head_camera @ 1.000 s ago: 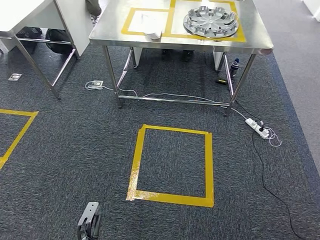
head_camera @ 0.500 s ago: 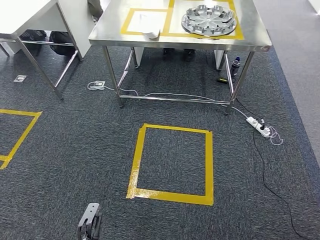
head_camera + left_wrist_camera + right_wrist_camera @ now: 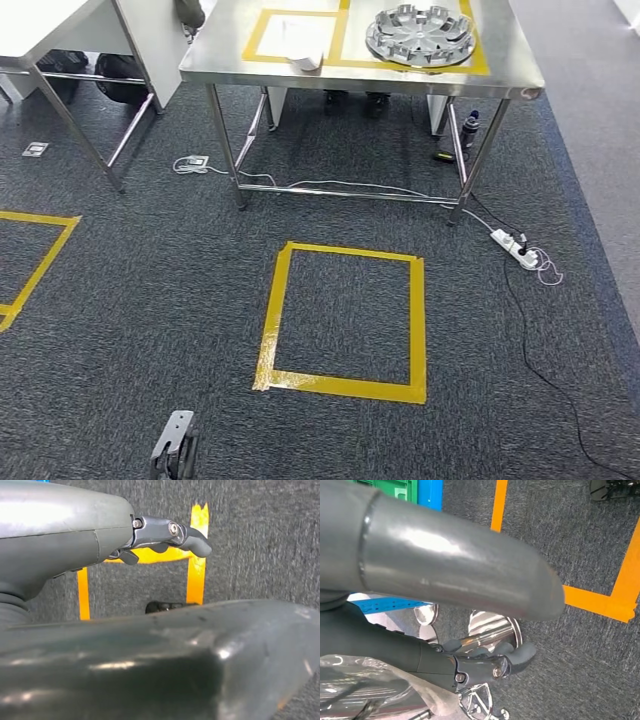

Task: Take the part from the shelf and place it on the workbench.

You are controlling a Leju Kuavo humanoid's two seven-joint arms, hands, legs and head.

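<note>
Head view: workbench [image 3: 226, 66] far centre, a silver disc stack [image 3: 420, 36] lying flat on its far-right top. Right wrist view: plastic-wrapped shiny part [image 3: 361, 692] touching the right hand [image 3: 482, 665] at its finger bases; it isn't gripped, and its long axis can't be told. Left hand [image 3: 175, 455] hangs low, near left, fingers [image 3: 177, 532] straight, holding nothing, above yellow floor tape [image 3: 198, 555].

Left hand [image 3: 175, 455] low at bottom edge of head view, left of centre, pointing floorward; in its wrist view [image 3: 166, 535] dark fingers extend nearly straight, nothing between them. Right hand [image 3: 482, 667]: fingers nearly straight, a plastic-wrapped shiny metal part [image 3: 376, 690] outside their grasp, thumb arched above.
</note>
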